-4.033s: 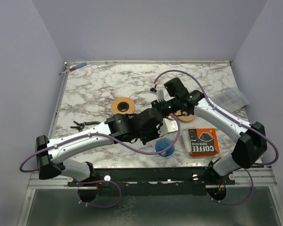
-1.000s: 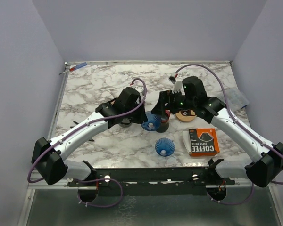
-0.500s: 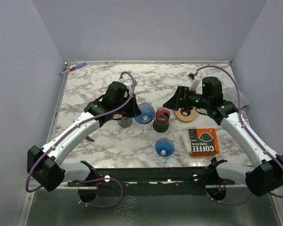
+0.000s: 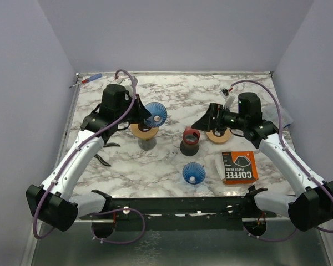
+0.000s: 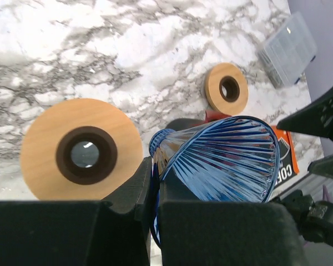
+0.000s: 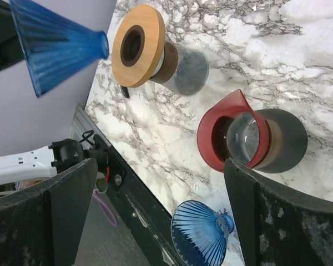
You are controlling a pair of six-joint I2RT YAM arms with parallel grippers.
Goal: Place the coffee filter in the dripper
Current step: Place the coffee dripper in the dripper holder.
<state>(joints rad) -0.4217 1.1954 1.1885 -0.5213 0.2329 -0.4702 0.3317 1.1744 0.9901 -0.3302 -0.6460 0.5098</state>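
Well, the blue ribbed dripper [image 4: 155, 114] hangs roughly upright, aloft near the wood-collared carafe [image 4: 146, 134], my left pincer [image 5: 155, 185] clamped on its wide rim. My right pincer [image 4: 202, 123] gapes wide, empty, by the red-rimmed carafe [image 4: 189, 142]; a pale filter [image 4: 216, 161] perhaps lies beside the coffee box [image 4: 239, 167].

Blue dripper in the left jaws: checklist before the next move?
1. Left jaws shut on dripper: ok.
2. Dripper upright: ok, its narrow end points down.
3. Hole of wooden ring free: ok.
4. Right jaws open and empty: ok.
5. Loose filter ready: cannot tell, only the box shows plainly.
6. Red-lidded cup apart from ring: ok.
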